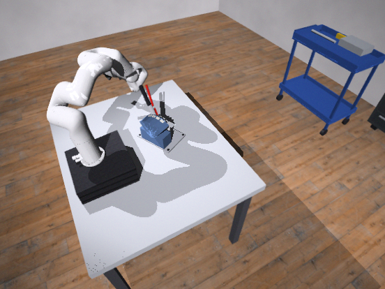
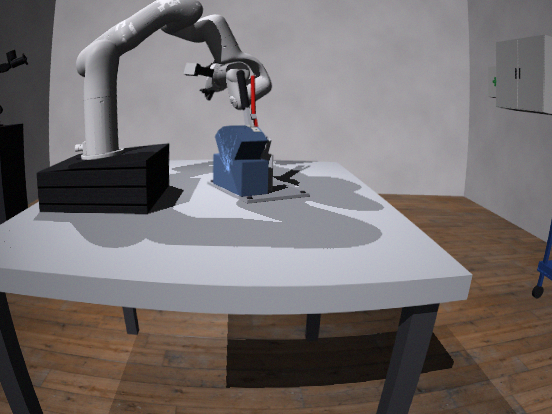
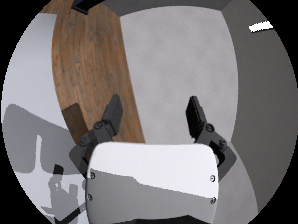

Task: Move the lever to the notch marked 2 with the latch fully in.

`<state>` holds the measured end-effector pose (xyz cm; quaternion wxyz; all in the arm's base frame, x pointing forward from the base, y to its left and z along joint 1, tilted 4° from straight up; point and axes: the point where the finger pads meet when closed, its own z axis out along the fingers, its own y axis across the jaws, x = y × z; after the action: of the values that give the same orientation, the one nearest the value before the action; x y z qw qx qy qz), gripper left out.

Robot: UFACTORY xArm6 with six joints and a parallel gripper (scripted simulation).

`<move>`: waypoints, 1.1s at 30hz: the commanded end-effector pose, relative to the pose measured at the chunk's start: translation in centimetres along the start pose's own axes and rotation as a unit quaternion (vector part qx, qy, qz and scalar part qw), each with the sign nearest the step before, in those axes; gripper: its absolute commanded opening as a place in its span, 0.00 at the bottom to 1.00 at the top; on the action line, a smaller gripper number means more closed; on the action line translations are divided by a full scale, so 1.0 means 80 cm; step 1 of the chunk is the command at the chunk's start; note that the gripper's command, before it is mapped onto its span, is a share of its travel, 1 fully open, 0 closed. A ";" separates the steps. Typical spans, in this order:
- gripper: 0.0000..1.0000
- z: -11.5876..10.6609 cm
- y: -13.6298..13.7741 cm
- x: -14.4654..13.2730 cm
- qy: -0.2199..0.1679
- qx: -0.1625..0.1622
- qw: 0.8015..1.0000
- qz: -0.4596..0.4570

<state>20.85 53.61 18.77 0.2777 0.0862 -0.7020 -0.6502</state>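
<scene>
The blue lever housing stands on a grey baseplate in the middle of the white table. It also shows in the exterior view. The black handle rises from the housing and leans toward the arm, with the red bar beside it and a little apart. Small white number plates sit on top of the housing; their digits are too small to read. My gripper is beside the top of the handle. In the wrist view my gripper is open, with only wall and floor between the fingers.
The arm's black base block stands on the table left of the housing. A blue cart stands on the floor far to the right, away from the table. A wall cabinet hangs at the right.
</scene>
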 end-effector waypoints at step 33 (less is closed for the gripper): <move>1.00 -0.313 0.008 0.065 0.339 0.423 0.643 -0.541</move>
<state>27.90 31.79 20.62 0.0424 0.7384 -0.6076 -0.2895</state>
